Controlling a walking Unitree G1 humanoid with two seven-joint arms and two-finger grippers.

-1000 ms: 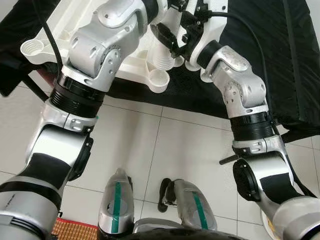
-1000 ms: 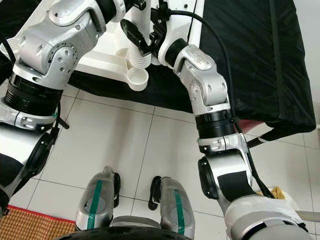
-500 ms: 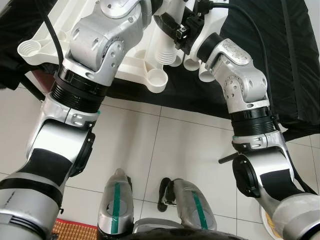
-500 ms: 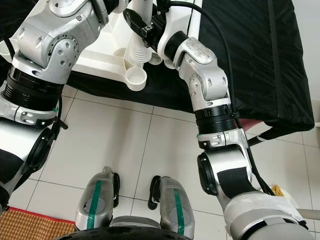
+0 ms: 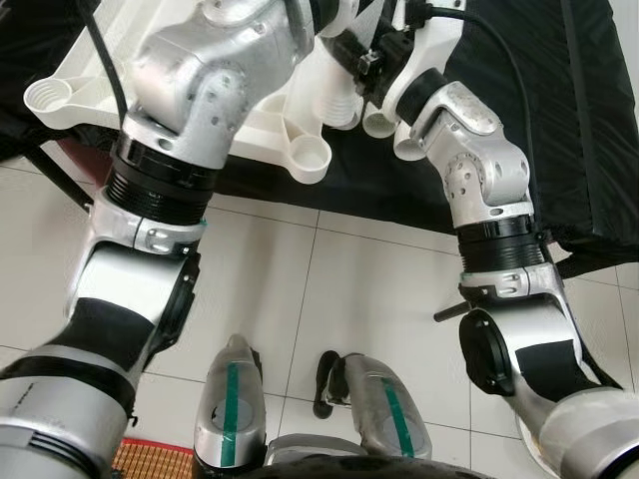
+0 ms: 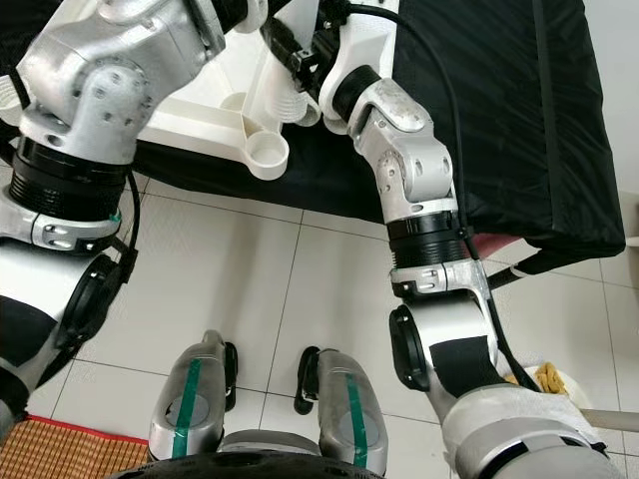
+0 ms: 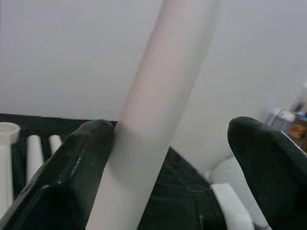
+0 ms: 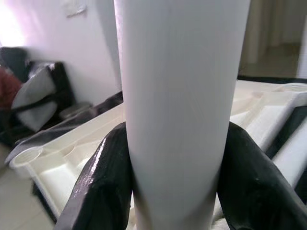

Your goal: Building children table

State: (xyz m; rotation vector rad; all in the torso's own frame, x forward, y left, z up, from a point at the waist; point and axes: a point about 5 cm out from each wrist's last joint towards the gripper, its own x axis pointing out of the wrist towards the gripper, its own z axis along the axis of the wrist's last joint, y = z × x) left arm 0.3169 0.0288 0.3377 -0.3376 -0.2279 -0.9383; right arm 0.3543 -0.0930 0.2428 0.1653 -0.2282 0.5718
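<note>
White floor tiles (image 5: 329, 279) stretch below me, and a counter draped in black cloth (image 6: 479, 110) stands ahead. From my head view, an upturned white plastic table top (image 5: 110, 60) lies on that cloth, its round corner sockets (image 5: 312, 155) facing up. Both my silver arms reach over it. My feet (image 5: 232, 399) stand side by side on the tiles, and the corner of a woven mat (image 5: 150, 461) lies by my left foot.

From my left wrist view, a white table leg (image 7: 158, 110) rises at a slant against a pale wall. My left gripper (image 7: 187, 158) has its fingers (image 7: 84, 158) spread apart; one finger touches the leg, the other stands well clear of it. More white legs (image 7: 33, 148) lie on the black cloth behind.

From my right wrist view, my right gripper (image 8: 175, 177) has both black fingers (image 8: 103, 182) clamped on a thick white leg (image 8: 180, 96), one on each side. Behind it lies the cream underside of the table top (image 8: 72, 163), with a dark chair (image 8: 43, 96) near the far wall.
</note>
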